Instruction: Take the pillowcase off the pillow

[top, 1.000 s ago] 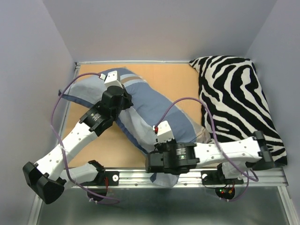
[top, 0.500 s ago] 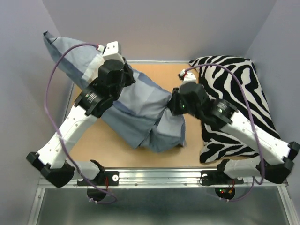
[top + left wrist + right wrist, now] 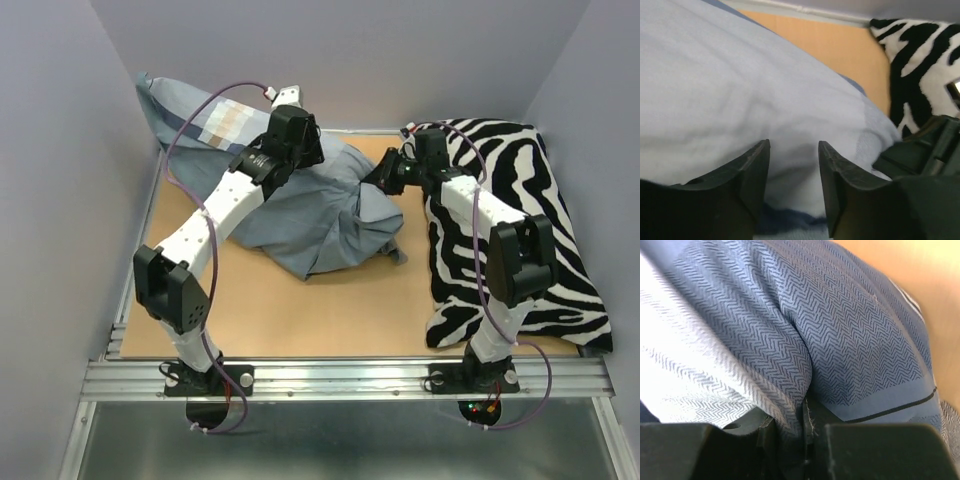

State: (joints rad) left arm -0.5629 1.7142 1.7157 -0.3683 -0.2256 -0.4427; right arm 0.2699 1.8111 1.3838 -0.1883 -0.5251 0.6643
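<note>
Pillowcase cloth lies heaped on the far half of the table, spread between the two pincers and mostly showing its plain dull blue side. Its striped end, with tan and white bands, rises past the left pincer on that pincer's far left, propped up against the back corner of the walls. The left pincer hangs just over the high part of the heap with its two dark fingers standing apart. Pale cloth fills the gap between and beyond them, and nothing is clamped there. At the heap's right edge the right pincer is drawn narrow on a fold of herringbone-weave pillowcase cloth, which runs down into the slit between its jaws. From that pinch the cloth bulges up and away toward the left pincer. Whether the pillow sits inside the heap cannot be told. Just to the right of the right pincer lies the zebra-print cushion, and the right arm reaches out above its left edge.
</note>
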